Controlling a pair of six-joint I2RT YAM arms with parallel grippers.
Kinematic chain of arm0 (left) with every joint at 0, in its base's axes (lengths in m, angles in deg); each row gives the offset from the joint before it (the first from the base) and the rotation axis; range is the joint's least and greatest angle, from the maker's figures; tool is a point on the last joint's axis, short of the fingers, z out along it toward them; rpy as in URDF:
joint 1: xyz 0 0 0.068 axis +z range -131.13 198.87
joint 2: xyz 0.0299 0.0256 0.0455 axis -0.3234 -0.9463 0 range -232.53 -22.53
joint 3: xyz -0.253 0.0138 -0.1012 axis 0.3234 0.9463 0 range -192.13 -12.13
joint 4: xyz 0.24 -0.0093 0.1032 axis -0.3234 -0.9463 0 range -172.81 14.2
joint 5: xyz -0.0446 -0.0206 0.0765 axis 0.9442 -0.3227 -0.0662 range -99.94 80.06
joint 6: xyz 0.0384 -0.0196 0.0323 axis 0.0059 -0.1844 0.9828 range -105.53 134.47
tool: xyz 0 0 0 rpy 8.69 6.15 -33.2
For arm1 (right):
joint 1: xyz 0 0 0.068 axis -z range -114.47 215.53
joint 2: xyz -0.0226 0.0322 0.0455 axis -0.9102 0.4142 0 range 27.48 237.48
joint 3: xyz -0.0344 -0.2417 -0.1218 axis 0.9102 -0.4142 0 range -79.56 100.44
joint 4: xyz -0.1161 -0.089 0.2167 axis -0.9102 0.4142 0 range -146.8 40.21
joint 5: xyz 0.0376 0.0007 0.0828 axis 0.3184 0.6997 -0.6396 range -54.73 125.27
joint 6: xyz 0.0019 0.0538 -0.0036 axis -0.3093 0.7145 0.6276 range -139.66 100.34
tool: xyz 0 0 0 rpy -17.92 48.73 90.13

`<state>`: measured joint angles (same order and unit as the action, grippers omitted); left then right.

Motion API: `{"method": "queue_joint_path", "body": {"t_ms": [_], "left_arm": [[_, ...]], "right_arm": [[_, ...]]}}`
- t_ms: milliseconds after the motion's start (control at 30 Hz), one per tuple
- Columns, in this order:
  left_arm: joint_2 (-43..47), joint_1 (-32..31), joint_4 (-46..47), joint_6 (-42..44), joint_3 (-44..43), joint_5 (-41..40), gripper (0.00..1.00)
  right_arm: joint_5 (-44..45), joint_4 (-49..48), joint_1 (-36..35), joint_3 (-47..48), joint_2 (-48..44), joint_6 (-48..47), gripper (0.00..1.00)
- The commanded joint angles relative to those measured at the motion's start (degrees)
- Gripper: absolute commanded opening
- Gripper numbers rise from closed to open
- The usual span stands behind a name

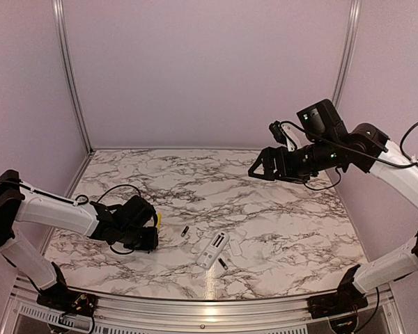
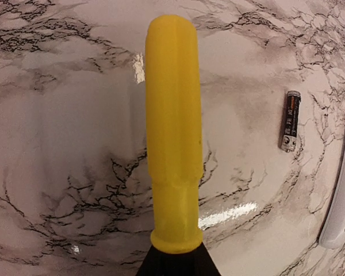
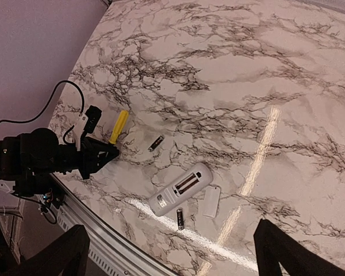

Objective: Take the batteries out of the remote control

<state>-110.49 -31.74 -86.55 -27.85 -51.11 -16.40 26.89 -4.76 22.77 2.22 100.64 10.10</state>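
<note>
Left gripper is clenched on the yellow-handled screwdriver. It grips at the shaft end, so the handle juts forward past the fingers, and the blade is hidden inside the grasp in the left wrist view. Held this way, the tool sits low over the marble table, off to the left of the work. That suggests it is being carried or parked, not used as a lever.

Just to its right the left battery lies flat on the table, apart from everything else. The near battery lies beside the near end of the remote control. The remote rests between the two, with its dark recessed compartment facing up. The small white cover piece lies just beside the remote on its right, so the bay is uncovered.

Striped shapes show in the recess, but they are too small to tell whether they are contacts or another cell. With two cells out on the table, the unloading looks done or nearly so.

Right gripper hangs high above the far right of the table, its fingers spread wide with nothing between them. It is probably kept clear so that it does not knock the loose parts. Loose cylinders can roll, so any sweep of the screwdriver near the left battery risks sending it off.
</note>
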Motion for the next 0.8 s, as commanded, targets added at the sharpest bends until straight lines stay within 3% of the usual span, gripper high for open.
{"method": "queue_joint_path", "body": {"t_ms": [0, 300, 633, 767], "left_arm": [[-1.11, 0.25, -0.65, -2.08, 0.27, 0.92, 0.07], [-1.03, 0.25, -2.74, -1.81, -0.63, -0.31, 0.39], [0.69, 0.25, -4.48, -1.37, -2.52, -1.28, 0.41], [4.01, 0.25, -6.34, 2.03, -5.05, -3.33, 0.5]], "right_arm": [[1.0, 0.72, 0.05, -1.07, -1.99, 1.1, 0.98], [1.25, 0.18, 0.05, -2.16, -3.33, 1.7, 0.99], [2.11, -0.12, 0.05, -3.65, -4.63, 2.42, 0.98], [3.34, -1.38, 0.09, -4.51, -5.32, 3.04, 0.99]]}}
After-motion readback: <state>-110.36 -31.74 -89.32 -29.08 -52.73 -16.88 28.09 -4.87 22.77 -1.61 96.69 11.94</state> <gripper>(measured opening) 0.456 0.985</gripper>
